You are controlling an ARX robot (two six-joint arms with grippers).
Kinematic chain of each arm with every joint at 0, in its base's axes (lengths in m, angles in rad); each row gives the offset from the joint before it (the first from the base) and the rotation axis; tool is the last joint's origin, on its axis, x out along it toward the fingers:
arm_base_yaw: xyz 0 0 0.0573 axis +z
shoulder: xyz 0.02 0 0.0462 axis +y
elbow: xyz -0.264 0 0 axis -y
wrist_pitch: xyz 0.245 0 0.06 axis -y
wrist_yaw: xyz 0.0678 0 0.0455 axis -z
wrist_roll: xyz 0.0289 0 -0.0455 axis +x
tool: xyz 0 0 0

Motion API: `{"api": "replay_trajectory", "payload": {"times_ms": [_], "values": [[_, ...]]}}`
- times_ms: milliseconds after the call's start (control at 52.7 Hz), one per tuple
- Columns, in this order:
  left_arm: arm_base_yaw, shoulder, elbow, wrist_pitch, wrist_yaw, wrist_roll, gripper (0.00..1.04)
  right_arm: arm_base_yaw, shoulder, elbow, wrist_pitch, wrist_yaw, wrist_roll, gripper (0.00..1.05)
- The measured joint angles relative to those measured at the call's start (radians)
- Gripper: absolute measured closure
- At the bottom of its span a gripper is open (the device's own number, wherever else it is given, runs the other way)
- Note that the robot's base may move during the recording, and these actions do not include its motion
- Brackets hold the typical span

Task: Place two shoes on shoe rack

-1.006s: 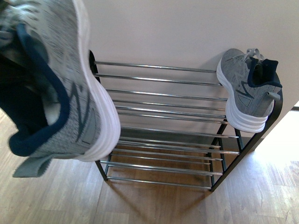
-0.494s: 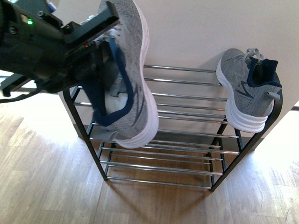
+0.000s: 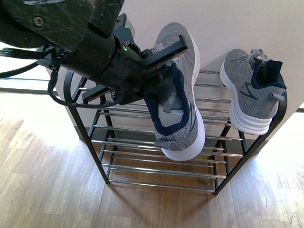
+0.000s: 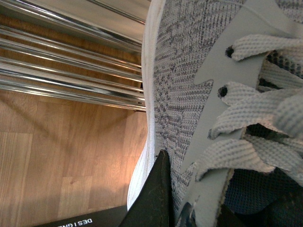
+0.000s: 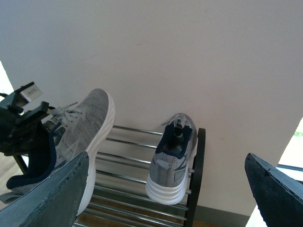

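Pale wall (image 3: 237, 23) behind — light wood-plank floor (image 3: 47, 190) below, sunlit in patches.

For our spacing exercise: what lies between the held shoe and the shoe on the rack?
Only bare rack bars separate held shoe and placed shoe, shown in the front view.

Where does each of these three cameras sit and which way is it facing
Front view: on the body, looking down at the shoe rack; left arm and left end effector gripping the held shoe show.
Left wrist view: close on that shoe's laces, rack bars beyond; one dark finger shows.
Right wrist view: faces rack and wall; right end effector's open fingers show.
All three share the held shoe.
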Motion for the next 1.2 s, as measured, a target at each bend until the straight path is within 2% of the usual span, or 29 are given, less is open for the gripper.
{"api": "replay_trajectory", "payload": {"times_ms": [266,836,1196], "values": [[-0.003,0.104,0.129,-0.042,0.020,0.010,1.03,0.000,0.000,0.000,0.000,0.000,0.000,0.09],[-0.077,0.298,0.437,-0.158,0.053,0.040,1.03,0.000,0.000,0.000,0.000,0.000,0.000,0.09],[-0.077,0.364,0.488,-0.169,0.040,0.040,1.03,0.000,0.000,0.000,0.000,0.000,0.000,0.09]]}}
